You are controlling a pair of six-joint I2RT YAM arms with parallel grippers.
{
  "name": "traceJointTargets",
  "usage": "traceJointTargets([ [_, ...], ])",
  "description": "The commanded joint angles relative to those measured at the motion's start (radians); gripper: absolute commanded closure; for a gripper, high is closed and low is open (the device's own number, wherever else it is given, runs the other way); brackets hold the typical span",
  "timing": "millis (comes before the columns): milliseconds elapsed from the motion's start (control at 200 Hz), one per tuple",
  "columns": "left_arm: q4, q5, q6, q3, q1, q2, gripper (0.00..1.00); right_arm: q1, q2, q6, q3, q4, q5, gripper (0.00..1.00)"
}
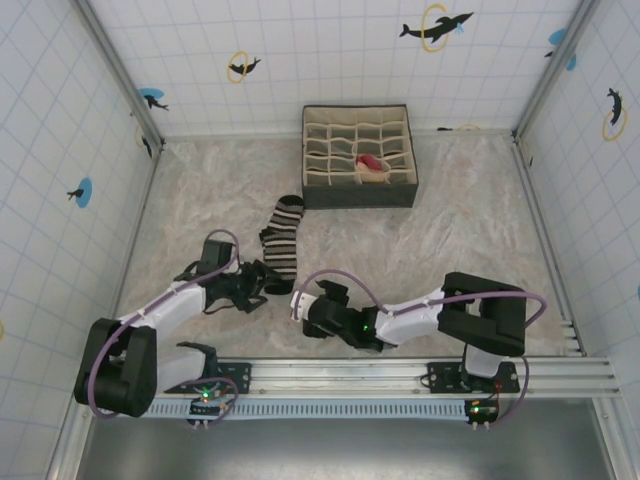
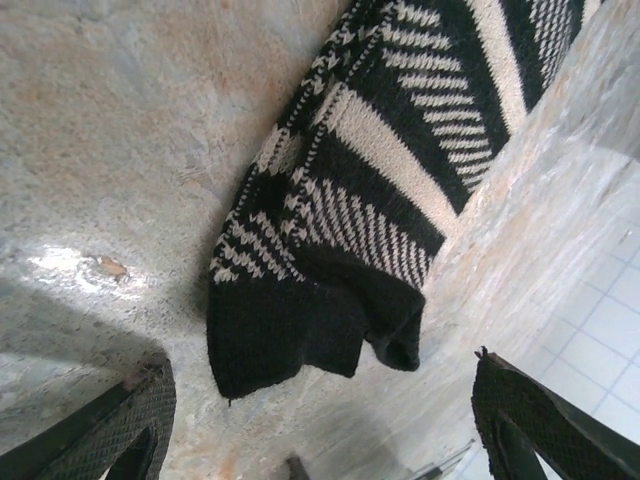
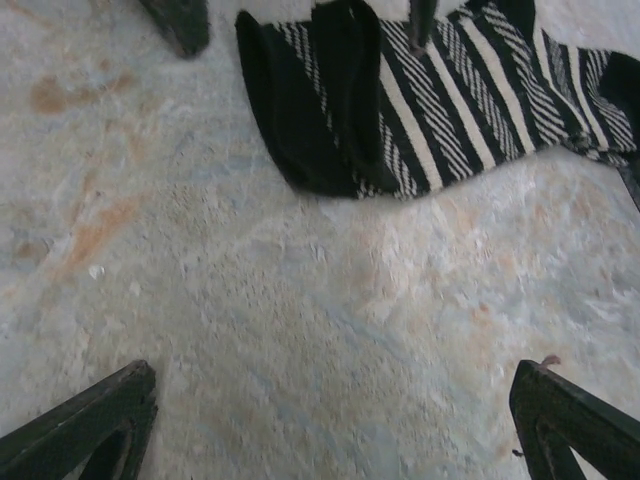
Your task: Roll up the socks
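Black sock (image 1: 282,238) lies flat on the table (image 1: 450,240), mid-left, between the arms and the box (image 1: 312,196). Its long axis runs from the near end, by the grippers, away toward the box, leaning a little right at the far end. No fold or roll in it that I can see, so I judge this one not yet started.

Peach sock (image 1: 372,163) sits as a small bundle inside the box, right of centre toward the front wall. I can't say exactly which cell. I judge that one done.

Left gripper (image 1: 256,282): jaws released, spread wide, holding nothing. From the left wrist, the sock's solid black end (image 2: 300,340) lies right ahead of the gripper (image 2: 320,375), in line with the gap, and the stripes run away up-right. Touching or just short, I can't tell.

Right gripper (image 1: 300,300): jaws also released and empty. From the right wrist, the sock (image 3: 420,100) is across a stretch of bare table from the gripper (image 3: 330,385), near but apart, and lies crosswise to it.

Left arm is the nearer one, already at the sock's end and coming in from its left side. I judge the roll should begin at that near end and travel along the axis toward the box. The right arm sits on the sock's right flank, placed to pin or guide.
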Motion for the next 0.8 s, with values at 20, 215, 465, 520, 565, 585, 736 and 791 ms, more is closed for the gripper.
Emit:
traceJointTargets([
  [20, 0.047, -0.012, -0.046, -0.013, 0.011, 0.015, 0.22, -0.016, 0.037, -0.052, 0.046, 0.077, -0.058, 0.06],
  [215, 0.084, 0.009, -0.055, -0.008, 0.012, 0.034, 0.26, -0.057, 0.094, -0.09, 0.083, 0.087, -0.114, 0.08],
  [465, 0.088, 0.013, -0.049, 0.009, 0.017, 0.048, 0.37, -0.102, 0.165, -0.141, 0.141, 0.099, -0.163, 0.13],
  [520, 0.088, 0.013, -0.046, 0.012, 0.019, 0.053, 0.4, -0.109, 0.183, -0.152, 0.16, 0.096, -0.176, 0.16],
  [565, 0.088, 0.011, -0.044, 0.015, 0.019, 0.055, 0.42, -0.113, 0.196, -0.157, 0.173, 0.094, -0.186, 0.18],
  [585, 0.086, 0.01, -0.043, 0.016, 0.02, 0.055, 0.44, -0.115, 0.201, -0.16, 0.177, 0.093, -0.192, 0.21],
  [736, 0.071, 0.0, -0.033, 0.027, 0.024, 0.052, 0.52, -0.127, 0.24, -0.167, 0.213, 0.079, -0.219, 0.33],
  [791, 0.065, -0.001, -0.027, 0.032, 0.024, 0.053, 0.55, -0.131, 0.248, -0.167, 0.217, 0.078, -0.228, 0.37],
])
